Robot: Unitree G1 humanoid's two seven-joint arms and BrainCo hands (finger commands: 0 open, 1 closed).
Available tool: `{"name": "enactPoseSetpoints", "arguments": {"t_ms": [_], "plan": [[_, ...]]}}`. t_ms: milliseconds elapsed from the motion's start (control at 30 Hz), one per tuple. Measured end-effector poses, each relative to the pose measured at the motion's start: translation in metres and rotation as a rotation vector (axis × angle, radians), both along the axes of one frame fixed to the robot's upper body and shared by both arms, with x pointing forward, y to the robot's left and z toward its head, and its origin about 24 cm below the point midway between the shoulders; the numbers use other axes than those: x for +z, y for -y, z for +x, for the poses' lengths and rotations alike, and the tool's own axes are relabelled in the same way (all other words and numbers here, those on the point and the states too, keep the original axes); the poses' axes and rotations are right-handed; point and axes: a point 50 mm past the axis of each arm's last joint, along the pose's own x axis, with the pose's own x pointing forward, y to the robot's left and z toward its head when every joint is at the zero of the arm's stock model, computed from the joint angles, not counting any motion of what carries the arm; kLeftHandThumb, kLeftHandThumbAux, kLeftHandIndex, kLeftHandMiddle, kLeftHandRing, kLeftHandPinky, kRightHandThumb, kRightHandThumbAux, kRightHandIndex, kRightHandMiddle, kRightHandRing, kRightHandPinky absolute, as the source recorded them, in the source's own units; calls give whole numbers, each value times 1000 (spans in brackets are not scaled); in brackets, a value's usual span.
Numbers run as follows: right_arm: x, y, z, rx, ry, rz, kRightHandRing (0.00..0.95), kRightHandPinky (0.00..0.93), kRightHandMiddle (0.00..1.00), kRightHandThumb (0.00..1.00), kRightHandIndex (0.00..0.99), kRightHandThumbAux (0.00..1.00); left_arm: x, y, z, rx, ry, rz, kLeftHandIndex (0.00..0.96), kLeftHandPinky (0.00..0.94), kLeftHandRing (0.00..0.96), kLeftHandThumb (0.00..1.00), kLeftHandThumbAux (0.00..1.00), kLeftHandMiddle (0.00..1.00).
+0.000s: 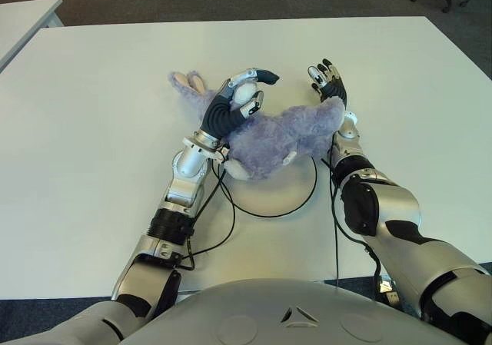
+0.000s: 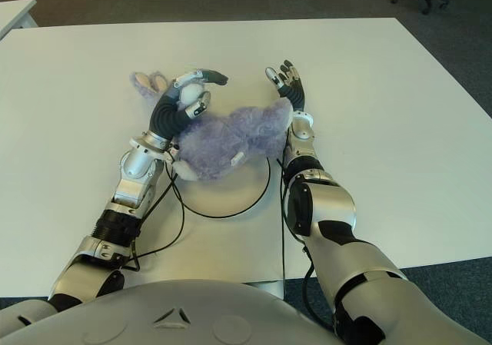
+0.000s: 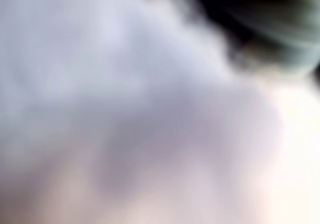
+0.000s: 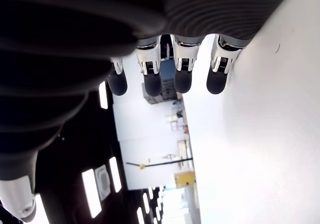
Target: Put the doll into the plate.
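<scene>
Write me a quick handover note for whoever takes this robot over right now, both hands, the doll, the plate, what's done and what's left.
Left hand: curled over the purple doll near its head end, opening to let go of it.
Right hand: open, fingers straight, holding nothing, at the doll's right end.
Doll: lies sprawled across the far rim of the plate, head and ears hanging out over the table on the left.
Plate: white with a dark rim, in front of the robot, near half bare.
Done: doll grasped and brought onto the plate's far edge.
Left: bring the doll fully inside the rim.
</scene>
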Motion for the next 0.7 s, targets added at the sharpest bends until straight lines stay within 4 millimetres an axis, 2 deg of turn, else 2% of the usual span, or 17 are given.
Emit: {"name": "enactPoseSetpoints", "arguments": {"t_ms": [700], "plan": [[0,0,0,0,-2,-1,34,61,32,67,15,592,-3,1,0,3,32,38,126,188,176,509,389,192]]}}
